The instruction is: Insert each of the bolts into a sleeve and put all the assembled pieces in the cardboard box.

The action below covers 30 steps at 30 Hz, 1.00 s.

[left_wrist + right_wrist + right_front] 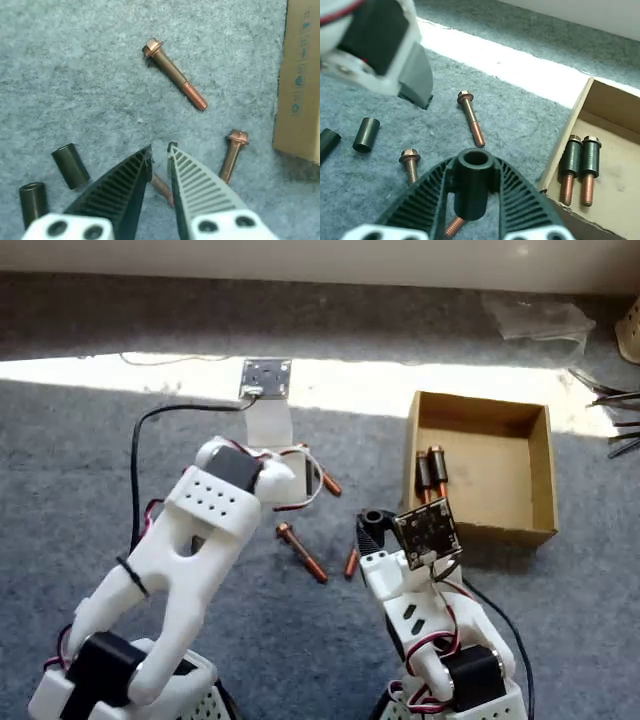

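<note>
The right gripper (473, 172) holds a dark sleeve (471, 195) upright between its jaws, near the cardboard box (545, 475), where two assembled pieces (590, 156) lie. The left gripper (160, 148), jaws only narrowly apart, hangs over a bolt (163, 189) on the carpet (75, 75).

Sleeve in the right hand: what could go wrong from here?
1. The sleeve is held between the fingers of the right hand, near their tips; a bolt pushed in off-axis might twist it loose.
2. A loose bolt lies close by the sleeve and could be knocked away if the hand drops.
3. The left hand sits low over a second bolt, so the arms might collide.
</note>
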{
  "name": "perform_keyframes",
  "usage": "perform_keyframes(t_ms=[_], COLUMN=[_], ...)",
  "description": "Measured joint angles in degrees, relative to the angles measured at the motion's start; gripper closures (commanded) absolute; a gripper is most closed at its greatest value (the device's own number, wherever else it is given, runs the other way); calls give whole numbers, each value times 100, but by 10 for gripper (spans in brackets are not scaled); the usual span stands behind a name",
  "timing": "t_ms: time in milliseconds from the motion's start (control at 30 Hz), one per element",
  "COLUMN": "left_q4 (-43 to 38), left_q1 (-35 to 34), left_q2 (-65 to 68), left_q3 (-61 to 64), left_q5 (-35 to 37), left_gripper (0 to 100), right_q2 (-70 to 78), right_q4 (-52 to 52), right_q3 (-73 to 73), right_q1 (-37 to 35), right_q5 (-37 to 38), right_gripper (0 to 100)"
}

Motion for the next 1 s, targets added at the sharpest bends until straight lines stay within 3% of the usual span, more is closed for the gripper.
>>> perform_keyframes(t_ms=[300,1000], left_q4=[-9,-26], left_q1=[88,-88], left_q2=[1785,3921], left_q3=[-1600,-3015], left_q5=[1125,2690], left_gripper=[944,944], right_q2=[0,0], right_q4=[79,79], right_q3=[0,0], right_q1=[0,0], right_q5=[0,0], right_gripper=[995,995])
